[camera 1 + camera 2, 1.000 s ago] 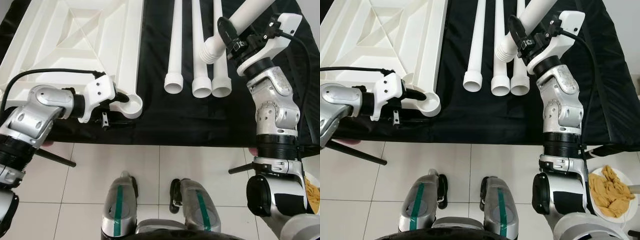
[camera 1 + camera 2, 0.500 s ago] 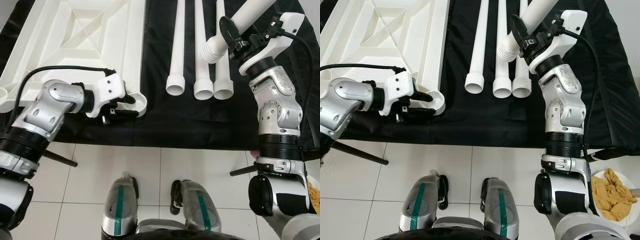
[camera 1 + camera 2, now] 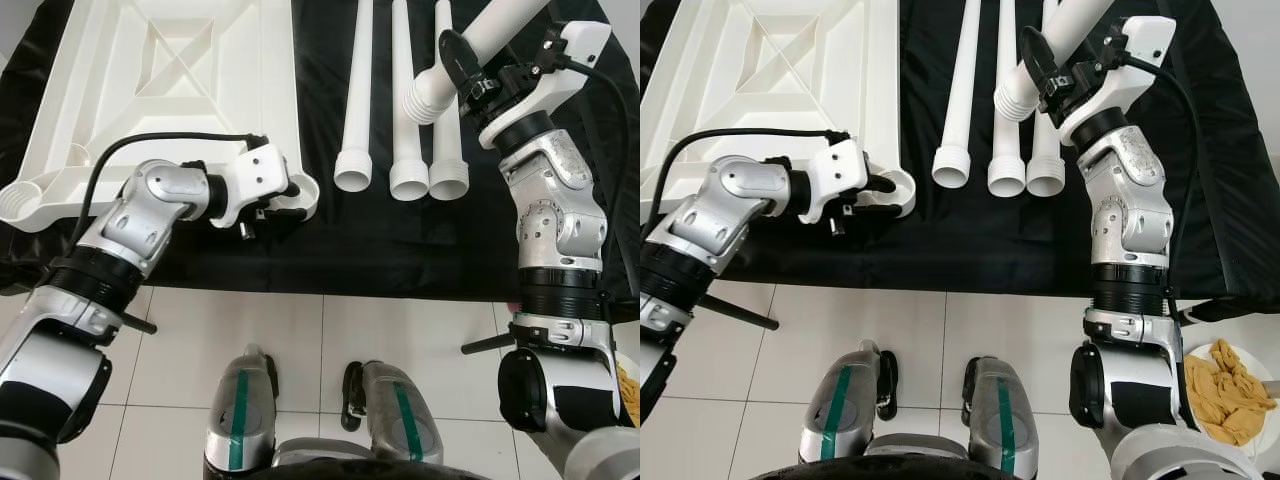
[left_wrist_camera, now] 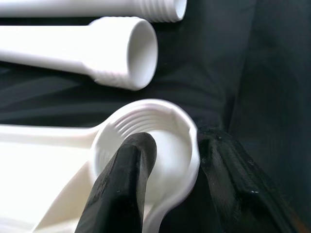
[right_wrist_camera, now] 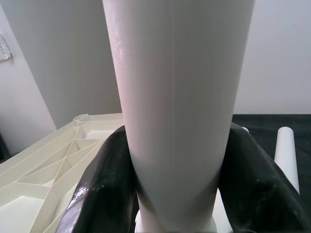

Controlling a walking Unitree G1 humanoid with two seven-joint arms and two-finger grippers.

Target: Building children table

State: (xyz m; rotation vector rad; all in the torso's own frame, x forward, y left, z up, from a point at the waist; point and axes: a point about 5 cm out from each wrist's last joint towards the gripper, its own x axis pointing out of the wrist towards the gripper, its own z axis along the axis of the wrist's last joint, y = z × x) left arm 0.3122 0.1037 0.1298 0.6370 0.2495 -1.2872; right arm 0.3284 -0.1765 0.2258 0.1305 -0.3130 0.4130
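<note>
The table top (image 3: 170,80) looks like smooth white plastic with a soft shine. Its round corner socket (image 4: 146,145) has little ridges inside, and one black finger of the left gripper (image 4: 167,187) sits inside it while the other is outside. Those fingers (image 4: 121,189) look like matt black plastic, a bit rough. The leg (image 5: 177,97) between the right gripper's (image 5: 172,194) fingers (image 5: 104,189) is smooth white plastic. Those fingers are shinier. The three legs (image 3: 398,110) lie on the surface (image 3: 380,240), which has a matt black cloth. The arms (image 3: 555,215) are shiny silver metal. The floor (image 3: 330,340) has glossy white tiles.
</note>
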